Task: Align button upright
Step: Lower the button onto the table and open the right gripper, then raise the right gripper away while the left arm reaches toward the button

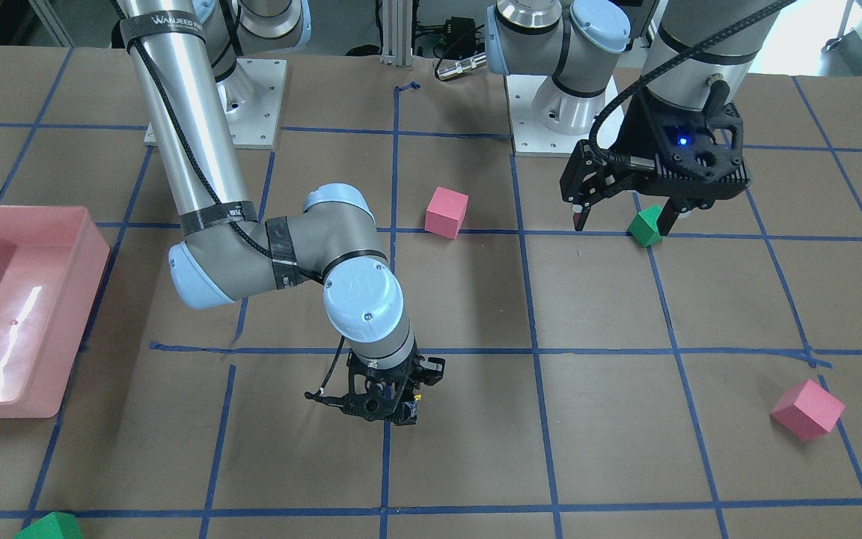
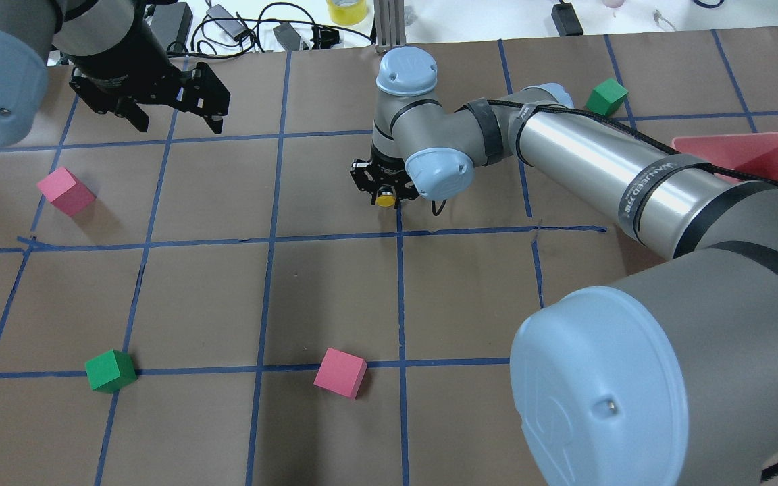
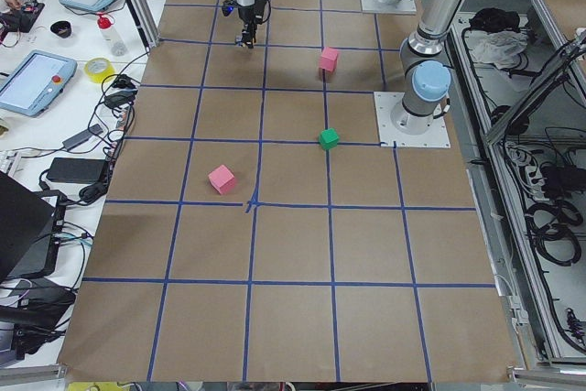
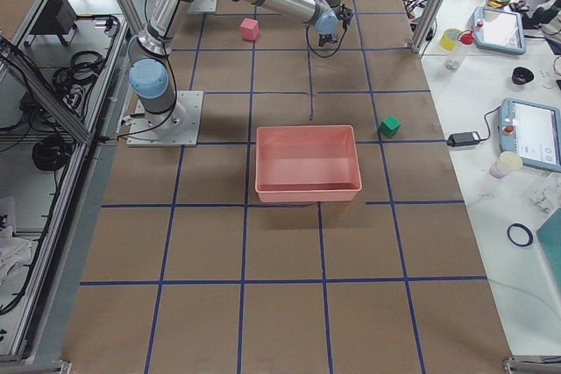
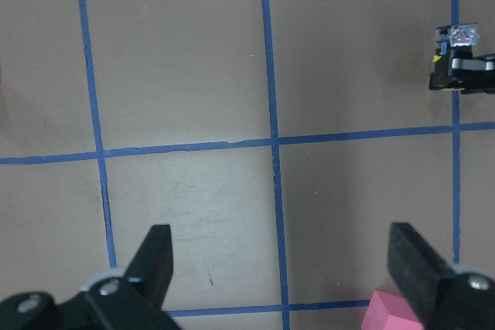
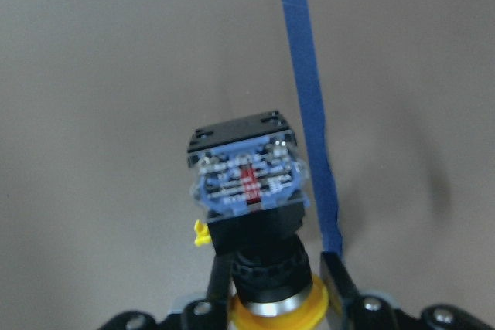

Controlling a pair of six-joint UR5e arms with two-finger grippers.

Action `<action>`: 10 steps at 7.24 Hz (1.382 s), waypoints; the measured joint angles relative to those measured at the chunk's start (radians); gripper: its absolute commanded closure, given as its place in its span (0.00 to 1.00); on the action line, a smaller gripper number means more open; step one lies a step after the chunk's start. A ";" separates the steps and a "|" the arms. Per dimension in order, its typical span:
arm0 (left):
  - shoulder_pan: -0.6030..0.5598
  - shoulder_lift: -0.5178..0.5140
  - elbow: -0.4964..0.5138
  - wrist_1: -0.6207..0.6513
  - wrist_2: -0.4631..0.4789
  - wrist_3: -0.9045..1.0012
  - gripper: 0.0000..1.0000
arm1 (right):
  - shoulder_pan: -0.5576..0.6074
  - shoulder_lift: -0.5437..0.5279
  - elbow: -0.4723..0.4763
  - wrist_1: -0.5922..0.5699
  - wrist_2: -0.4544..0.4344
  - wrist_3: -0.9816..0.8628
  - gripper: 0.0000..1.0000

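Button (image 6: pixel 247 183): sat clenched in right gripper (image 2: pixel 383 194), cap-end gripped, for righting.
Left gripper (image 5: pixel 280 245): hung released, idle over desk (image 5: pixel 178 59).

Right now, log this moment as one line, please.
right gripper: shut on yellow-capped black push-button switch | switch: on its side | left gripper: open, empty

Pink cubes (image 2: pixel 340 372), green blocks (image 2: pixel 110 370) and a pink bin (image 4: pixel 307 188) on a brown table (image 2: pixel 470 297) gridded with blue tape (image 2: pixel 400 290).
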 measured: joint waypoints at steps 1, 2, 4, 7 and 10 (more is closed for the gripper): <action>0.001 0.000 0.000 0.000 0.000 0.001 0.00 | 0.001 0.006 -0.001 -0.003 0.000 -0.016 0.09; 0.001 0.000 0.000 -0.001 0.000 0.002 0.00 | 0.001 0.007 -0.001 -0.013 -0.004 -0.031 0.00; 0.001 0.000 0.000 0.000 0.000 0.001 0.00 | 0.002 -0.006 -0.002 -0.029 -0.009 -0.041 0.00; 0.001 0.000 0.000 -0.001 -0.001 -0.002 0.00 | -0.011 -0.140 0.026 0.064 -0.071 -0.117 0.00; -0.002 -0.002 -0.009 -0.001 -0.001 -0.006 0.00 | -0.152 -0.334 0.051 0.302 -0.119 -0.269 0.00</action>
